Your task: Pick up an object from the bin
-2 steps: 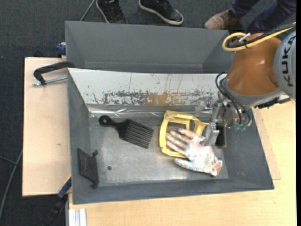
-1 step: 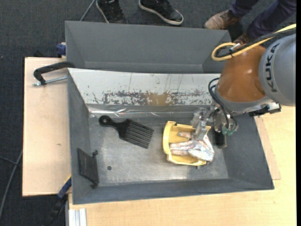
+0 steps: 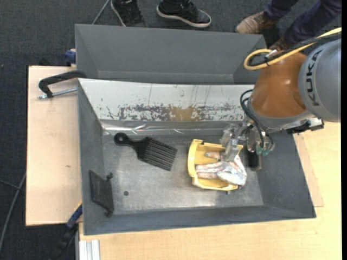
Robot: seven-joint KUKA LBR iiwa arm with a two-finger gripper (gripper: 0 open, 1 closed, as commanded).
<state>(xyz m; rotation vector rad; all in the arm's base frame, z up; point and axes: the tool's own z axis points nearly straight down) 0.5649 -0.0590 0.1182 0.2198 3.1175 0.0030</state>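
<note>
1. Gripper [image 3: 234,145] low near the right wall of the bin [image 3: 162,199], over a yellow tray [image 3: 196,158] with a crumpled silver wrapper [image 3: 230,172]; open or clenched, impossible to tell.
2. Probably nothing lifted yet; grasp and lift left to do.
3. Black comb [image 3: 154,151] near the bin's middle, black flat piece [image 3: 101,191] by the near left corner, bare grey metal between.
4. Dark carpet around; shoes [image 3: 184,12] beyond the far edge.
</note>
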